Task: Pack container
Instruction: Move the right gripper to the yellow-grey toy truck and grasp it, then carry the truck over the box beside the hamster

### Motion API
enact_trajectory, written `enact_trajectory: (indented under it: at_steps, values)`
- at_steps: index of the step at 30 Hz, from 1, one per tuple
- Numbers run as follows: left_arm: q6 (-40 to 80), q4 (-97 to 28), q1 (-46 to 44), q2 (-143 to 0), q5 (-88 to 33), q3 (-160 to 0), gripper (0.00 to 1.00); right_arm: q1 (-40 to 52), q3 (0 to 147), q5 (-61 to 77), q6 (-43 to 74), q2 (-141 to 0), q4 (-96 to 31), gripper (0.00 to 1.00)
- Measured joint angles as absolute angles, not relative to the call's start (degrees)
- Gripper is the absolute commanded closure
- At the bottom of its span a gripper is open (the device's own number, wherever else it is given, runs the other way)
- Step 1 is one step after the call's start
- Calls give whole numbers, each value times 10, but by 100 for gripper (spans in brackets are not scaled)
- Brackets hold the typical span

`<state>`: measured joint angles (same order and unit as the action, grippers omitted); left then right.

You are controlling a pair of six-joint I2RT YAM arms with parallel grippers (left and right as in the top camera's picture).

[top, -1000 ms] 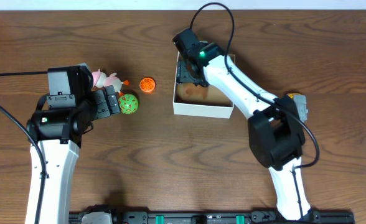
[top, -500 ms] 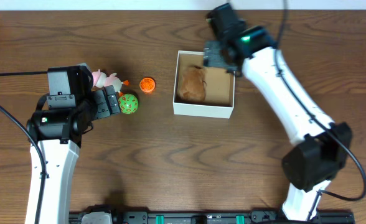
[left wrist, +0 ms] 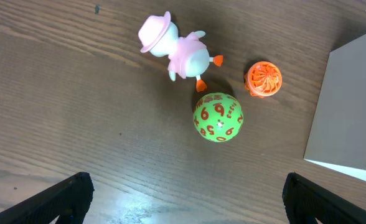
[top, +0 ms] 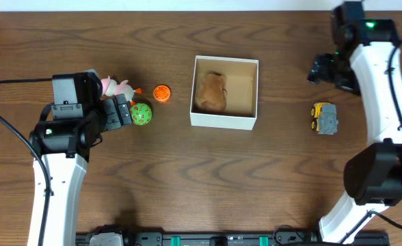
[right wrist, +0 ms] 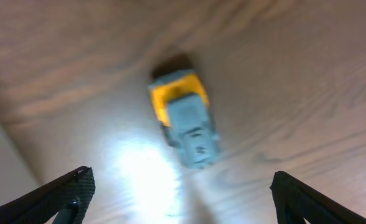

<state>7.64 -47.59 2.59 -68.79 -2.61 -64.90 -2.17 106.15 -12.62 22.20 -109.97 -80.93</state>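
right wrist: my right claw (right wrist: 182, 196) gapes wide, empty, over the yellow-grey truck (right wrist: 186, 121). container (top: 223, 121) mid-table, well to my left, brown toy (top: 211, 92) inside. step: fetching truck. next: drop, straddle, close.

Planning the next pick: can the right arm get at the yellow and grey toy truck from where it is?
Probably yes. The right claw hangs open close to the toy truck, which sits alone on bare table to the right of the container, with nothing beside or over it.
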Motion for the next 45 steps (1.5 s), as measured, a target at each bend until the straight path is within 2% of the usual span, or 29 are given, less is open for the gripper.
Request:
enact_trajectory:
  at_steps: [8, 18, 22, 31, 37, 45]
  values:
    - [76, -476, 26, -688, -26, -649, 2, -71, 918, -44, 129, -1098, -714, 8]
    - [76, -476, 26, -688, -26, -649, 2, -72, 804, -24, 99, -1098, -596, 9]
    - [76, -476, 26, -688, -26, -649, 2, -76, 790, -29, 97, -1098, -586, 17]
    - [76, -476, 26, -688, -26, -649, 2, -84, 776, -33, 99, -1098, -573, 44]
    - [76, -476, 26, -688, -26, -649, 2, -84, 774, -32, 102, -1097, -571, 53]
    - [76, -476, 26, -688, -26, -649, 2, -83, 774, -31, 104, -1093, -573, 56]
